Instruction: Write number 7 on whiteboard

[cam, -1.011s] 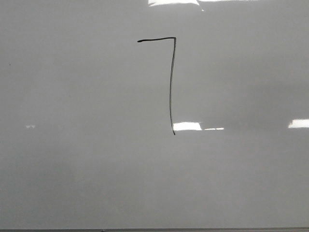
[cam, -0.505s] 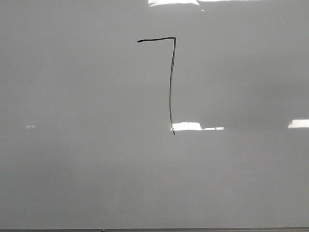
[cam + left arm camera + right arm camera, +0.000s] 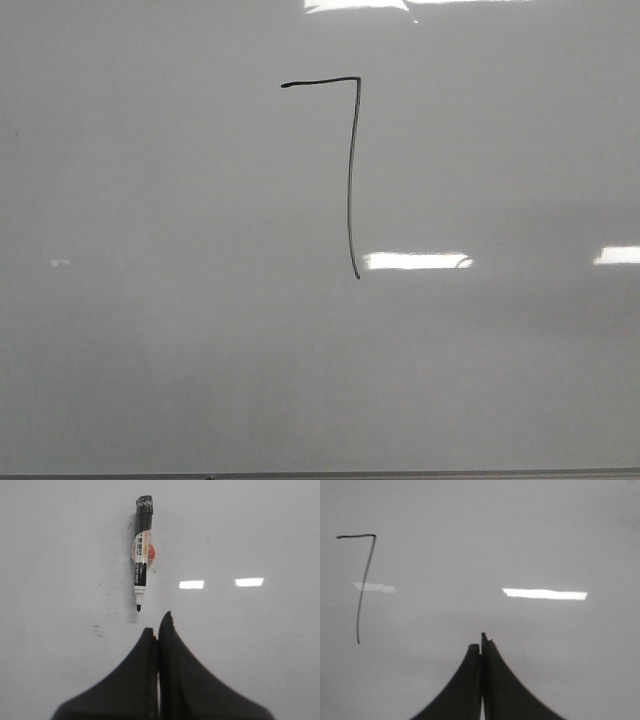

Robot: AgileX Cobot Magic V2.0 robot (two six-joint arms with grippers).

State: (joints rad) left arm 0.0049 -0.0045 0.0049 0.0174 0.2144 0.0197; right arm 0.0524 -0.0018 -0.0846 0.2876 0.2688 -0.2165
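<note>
The number 7 (image 3: 352, 170) is drawn in thin black line on the whiteboard (image 3: 150, 350), upper middle in the front view. It also shows in the right wrist view (image 3: 362, 585), off to the side of my right gripper (image 3: 481, 642), which is shut and empty. My left gripper (image 3: 157, 625) is shut and empty. An uncapped black-and-white marker (image 3: 141, 550) lies flat on the whiteboard (image 3: 250, 530) just beyond it, tip pointing at the fingers. No gripper shows in the front view.
Bright rectangular light reflections (image 3: 415, 261) sit on the board beside the 7's lower end and at the right edge. The board's thin dark edge (image 3: 320, 475) runs along the bottom of the front view. Faint smudge marks (image 3: 97, 630) lie near the marker.
The 7 stays the same. The light reflection beside its lower end has widened and shifted slightly, and the view has shifted a few pixels left.
</note>
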